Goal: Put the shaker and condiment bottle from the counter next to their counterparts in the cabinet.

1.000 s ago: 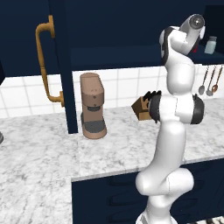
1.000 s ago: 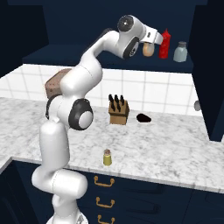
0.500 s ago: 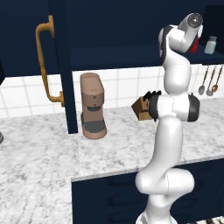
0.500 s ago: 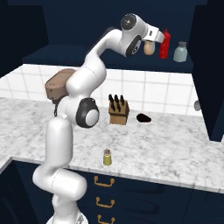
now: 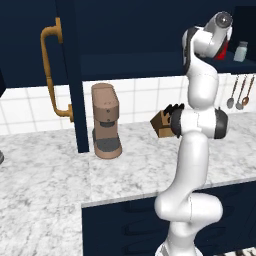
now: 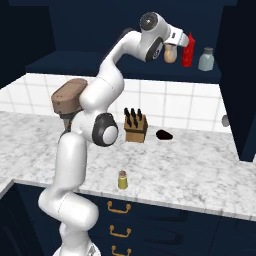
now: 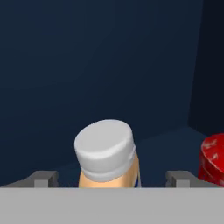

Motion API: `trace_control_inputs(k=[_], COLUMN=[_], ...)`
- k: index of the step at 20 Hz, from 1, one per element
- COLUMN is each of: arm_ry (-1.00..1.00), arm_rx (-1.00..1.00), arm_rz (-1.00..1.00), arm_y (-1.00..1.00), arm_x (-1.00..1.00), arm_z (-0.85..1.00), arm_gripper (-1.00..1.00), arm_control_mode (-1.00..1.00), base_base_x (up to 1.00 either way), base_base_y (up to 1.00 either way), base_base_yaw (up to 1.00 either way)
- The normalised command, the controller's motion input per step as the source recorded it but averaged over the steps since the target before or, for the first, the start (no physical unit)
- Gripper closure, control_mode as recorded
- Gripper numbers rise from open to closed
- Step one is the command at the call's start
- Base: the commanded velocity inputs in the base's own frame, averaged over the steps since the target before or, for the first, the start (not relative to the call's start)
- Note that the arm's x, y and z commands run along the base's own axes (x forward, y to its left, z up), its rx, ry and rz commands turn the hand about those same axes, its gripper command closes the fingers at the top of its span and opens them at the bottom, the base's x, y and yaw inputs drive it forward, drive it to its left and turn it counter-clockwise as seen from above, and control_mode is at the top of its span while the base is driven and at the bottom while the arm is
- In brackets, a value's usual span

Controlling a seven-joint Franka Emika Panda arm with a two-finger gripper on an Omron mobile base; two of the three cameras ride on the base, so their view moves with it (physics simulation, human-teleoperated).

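The tan-orange condiment bottle [image 6: 170,54] with its whitish cap [image 7: 106,148] stands on the cabinet shelf [image 6: 125,68], just left of the red squeeze bottle [image 6: 187,50]. The pale grey-blue shaker [image 6: 205,59] is further right. My gripper [image 7: 113,178] is open around the bottle, and each fingertip [image 7: 43,178] stands apart from its sides. In the right base view the gripper [image 6: 171,49] reaches into the cabinet from the left. The yellow-green shaker [image 6: 122,180] stands on the counter [image 6: 200,170] near its front edge.
The cabinet door [image 5: 70,75] with its orange-brass handle [image 5: 50,70] hangs open at the left. On the counter are a brown coffee machine [image 5: 105,127], a knife block [image 6: 135,127] and a small dark object [image 6: 164,134]. Utensils [image 5: 237,92] hang on the tiled wall.
The gripper's jaws have spread from shut on the condiment bottle to open, letting go of it on the shelf. The arm has shifted only slightly.
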Motion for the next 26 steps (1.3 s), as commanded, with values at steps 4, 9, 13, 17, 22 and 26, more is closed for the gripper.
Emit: trace_control_inputs(k=[4,9,13,17,22,26], arm_ry=[-0.05,-0.01,0.02,0.0,-0.04,-0.06], arm_rx=[-0.01,-0.04,-0.08,-0.15,-0.08,-0.01], arm_rz=[0.0,0.0,0.0,0.0,0.05,0.19], arm_y=[0.0,0.16,0.35,0.29,0.1,0.14], arm_x=[-0.34,-0.83,-1.0,-1.0,-1.0,-0.83], arm_z=[0.0,-0.15,-0.68,-1.0,-0.65,-0.64], arm_gripper=[-1.0,-1.0,-1.0,-1.0,-1.0,-1.0], arm_control_mode=[-1.0,-1.0,-1.0,-1.0,-1.0,-1.0], base_base_x=[0.0,0.0,0.0,0.0,0.0,0.0], base_base_y=[0.0,0.0,0.0,0.0,0.0,0.0], base_base_yaw=[0.0,0.0,0.0,0.0,0.0,0.0])
